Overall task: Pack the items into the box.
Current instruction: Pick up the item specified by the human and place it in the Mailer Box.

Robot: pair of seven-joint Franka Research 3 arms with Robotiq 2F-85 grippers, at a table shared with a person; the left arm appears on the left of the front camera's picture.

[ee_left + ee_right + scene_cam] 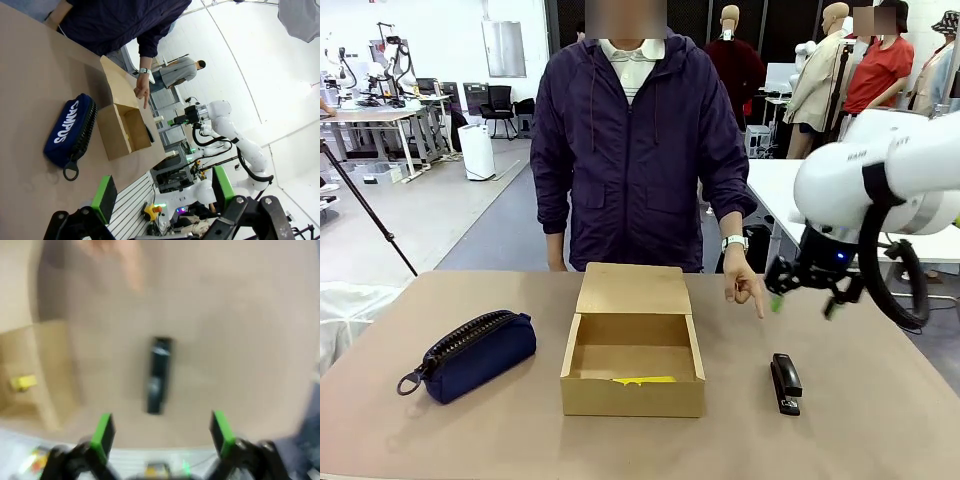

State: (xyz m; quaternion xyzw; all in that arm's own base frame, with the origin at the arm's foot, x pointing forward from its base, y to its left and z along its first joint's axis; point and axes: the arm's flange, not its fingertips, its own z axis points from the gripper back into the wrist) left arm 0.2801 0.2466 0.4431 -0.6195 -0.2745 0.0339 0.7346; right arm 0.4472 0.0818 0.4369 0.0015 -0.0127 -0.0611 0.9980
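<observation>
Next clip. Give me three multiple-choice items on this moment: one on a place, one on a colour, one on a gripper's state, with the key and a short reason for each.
1. Where is the black stapler relative to the box?
A. inside it
B. on the table, to its right in the front view
C. on its lid flap

2. What colour is the slim tool lying inside the box?
A. red
B. yellow
C. blue

3. What state is the right gripper in?
A. open, holding nothing
B. shut on the stapler
C. shut on the tool

Key:
1 B: the stapler rests on bare table, clear of the box's right wall.
2 B: a yellow strip shows just behind the box's front wall.
3 A: the jaws stand wide apart above the table with nothing between them, and the stapler lies below, untouched.
</observation>
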